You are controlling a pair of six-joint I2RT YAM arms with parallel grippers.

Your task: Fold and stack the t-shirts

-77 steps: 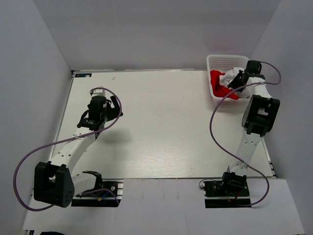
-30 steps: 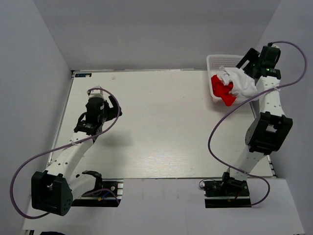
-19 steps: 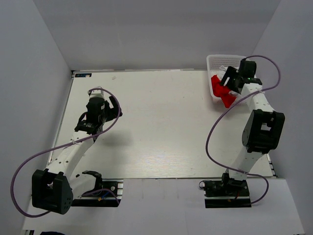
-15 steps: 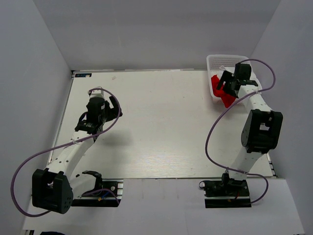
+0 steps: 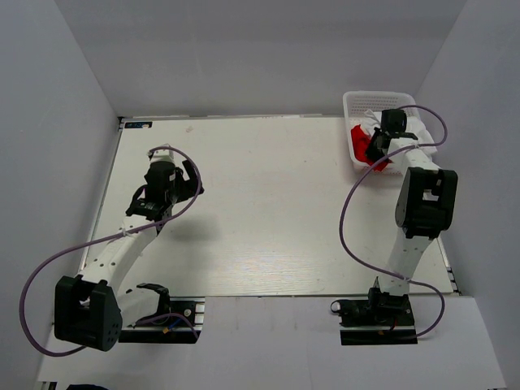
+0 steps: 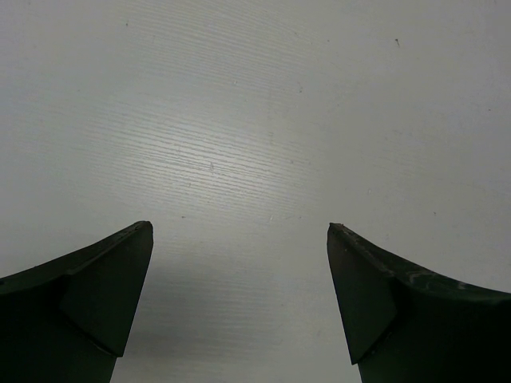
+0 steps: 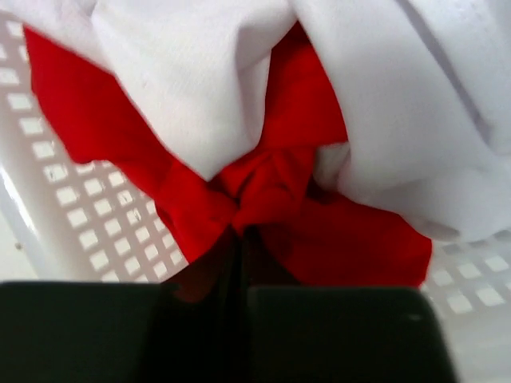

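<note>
The red t-shirt (image 5: 362, 140) and the white t-shirt (image 5: 416, 128) lie crumpled together in the white mesh basket (image 5: 366, 99) at the far right of the table. My right gripper (image 5: 376, 146) reaches into the basket and is shut on a bunched fold of the red t-shirt (image 7: 263, 187), its jaws pressed together with red cloth pinched between them. White t-shirt (image 7: 192, 72) cloth drapes over the red one in the right wrist view. My left gripper (image 5: 188, 178) hovers open over bare table at the left, its fingertips (image 6: 128, 255) wide apart with nothing between them.
The basket wall (image 7: 48, 199) runs along the left of the right wrist view. A purple cable (image 5: 351, 213) loops beside the right arm, and another trails from the left arm. The white table (image 5: 268, 211) has walls at the back and both sides.
My right arm moved a little toward the basket's near side, and its jaws closed on the red t-shirt. The left arm stayed still.
</note>
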